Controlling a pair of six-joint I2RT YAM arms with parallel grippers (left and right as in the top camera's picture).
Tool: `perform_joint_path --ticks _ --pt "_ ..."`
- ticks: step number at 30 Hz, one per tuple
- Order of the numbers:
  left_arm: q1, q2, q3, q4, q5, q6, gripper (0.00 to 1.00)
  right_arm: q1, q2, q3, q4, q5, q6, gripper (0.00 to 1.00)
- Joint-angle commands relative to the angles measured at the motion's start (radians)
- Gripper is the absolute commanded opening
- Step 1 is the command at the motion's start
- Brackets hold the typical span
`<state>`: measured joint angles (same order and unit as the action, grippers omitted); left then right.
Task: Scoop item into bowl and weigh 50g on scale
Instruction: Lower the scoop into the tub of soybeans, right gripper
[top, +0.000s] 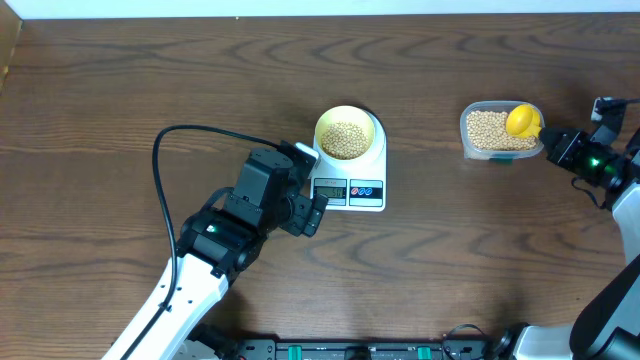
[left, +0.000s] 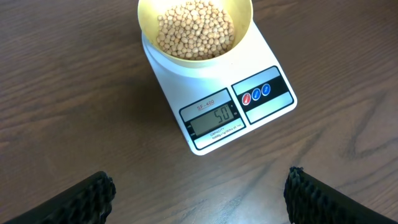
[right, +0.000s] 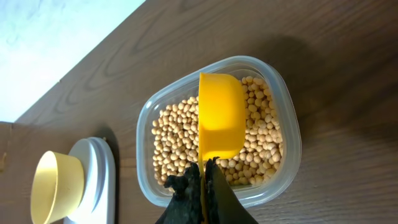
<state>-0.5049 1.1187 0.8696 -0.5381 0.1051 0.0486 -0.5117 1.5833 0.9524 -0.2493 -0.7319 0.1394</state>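
The right fingers (right: 186, 194) were clamped shut on the handle of one yellow scoop (right: 219, 121). Its long axis pointed toward the scale (left: 168, 87), cup over beans (right: 174, 137) in one clear tub (right: 283, 99) right of the scale. The left fingers (left: 87, 199) stood wide open and empty, just before the scale's display end. One bowl (left: 144, 12) of beans sat on the scale.

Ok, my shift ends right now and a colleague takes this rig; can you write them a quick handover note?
Left gripper: open, empty, hovering just in front of the scale.
Right gripper: shut on the handle of the yellow scoop, held over the clear tub of soybeans.
Bowl with soybeans sits on the scale; display reads 50.
Done: target weight appears reached.
To do: likely just put the scoop down and withdraw both arms.
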Motion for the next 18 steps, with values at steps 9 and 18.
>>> perform_joint_path --ticks 9,18 --pt "0.004 0.006 0.0 0.001 -0.009 -0.008 0.89 0.062 0.005 0.0 -0.002 0.053 0.039 0.23" --pt "0.004 0.006 0.0 0.001 -0.009 -0.008 0.89 0.061 0.005 0.0 -0.002 0.068 0.039 0.94"
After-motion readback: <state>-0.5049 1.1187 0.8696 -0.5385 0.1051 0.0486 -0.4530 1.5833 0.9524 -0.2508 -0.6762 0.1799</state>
